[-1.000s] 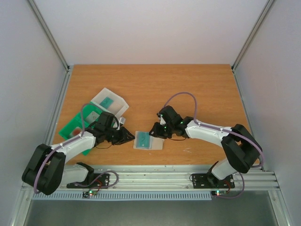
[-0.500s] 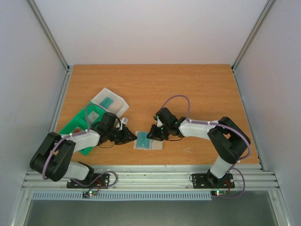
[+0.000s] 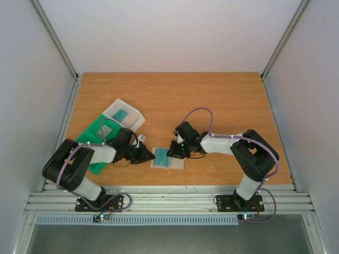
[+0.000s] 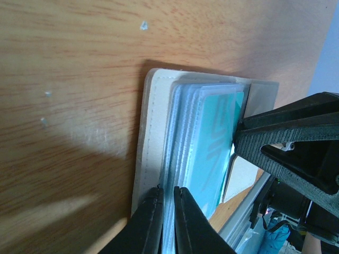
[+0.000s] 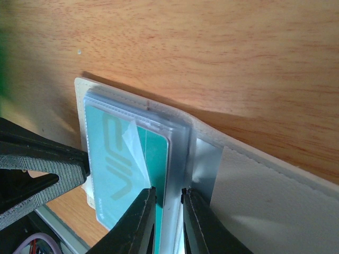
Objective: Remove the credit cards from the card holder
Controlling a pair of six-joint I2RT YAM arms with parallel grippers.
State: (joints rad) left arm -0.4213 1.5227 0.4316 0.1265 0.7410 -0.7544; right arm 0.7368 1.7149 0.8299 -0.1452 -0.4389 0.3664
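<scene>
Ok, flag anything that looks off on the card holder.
One thing: a clear flap of film or tape sits askew across the teal card in the card holder. Nothing looks spilled or broken.

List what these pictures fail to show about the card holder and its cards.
- Card count: in both wrist views the teal card covers whatever lies beneath it in the card holder.
- Right gripper hold: its fingers hide whether card or only sleeve is pinched.
- Top view: holder too small; left gripper and right gripper cover its ends.
</scene>
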